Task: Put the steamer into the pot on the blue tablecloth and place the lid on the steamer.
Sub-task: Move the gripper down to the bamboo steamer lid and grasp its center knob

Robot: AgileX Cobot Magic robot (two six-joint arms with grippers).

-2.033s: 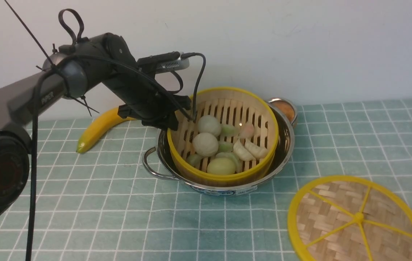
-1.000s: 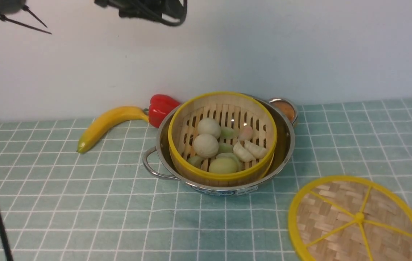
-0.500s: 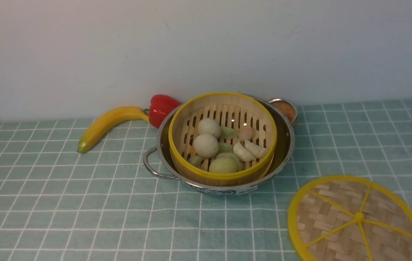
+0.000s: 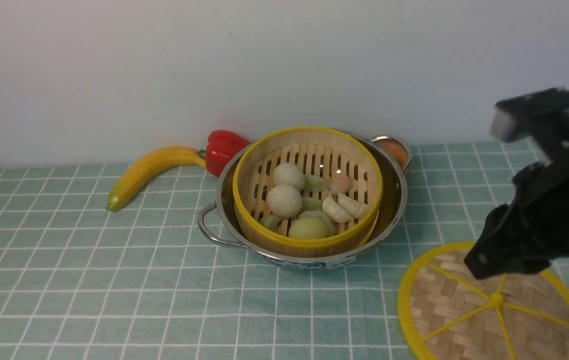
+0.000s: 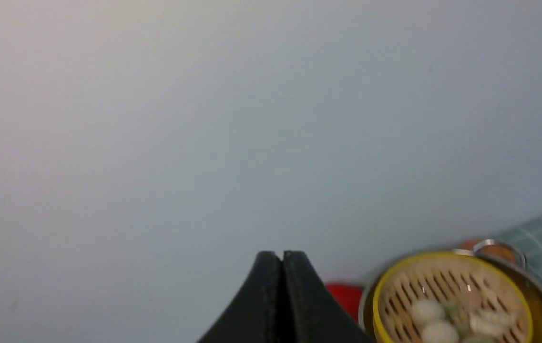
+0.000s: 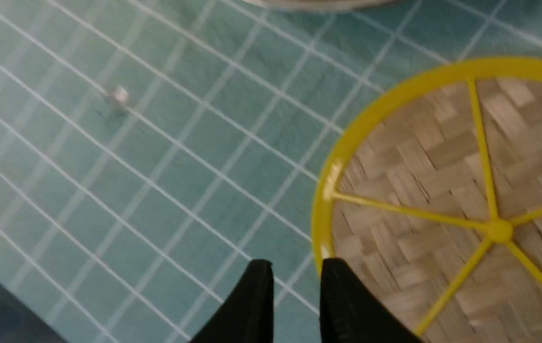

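Steamer (image 4: pixel 304 240) sat in pot (image 4: pixel 392 200) on blue tablecloth (image 4: pixel 114 280), lid (image 4: pixel 464 310) flat on it nearby; left gripper (image 5: pixel 282 257) had withdrawn, closed and empty, right gripper (image 6: pixel 294 267) had arrived over lid rim, jaws narrowly parted, empty, so lid pick-up judged next

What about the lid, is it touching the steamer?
Apart. Front view shows the lid flat on the blue tablecloth, with cloth squares between it and the steamer.
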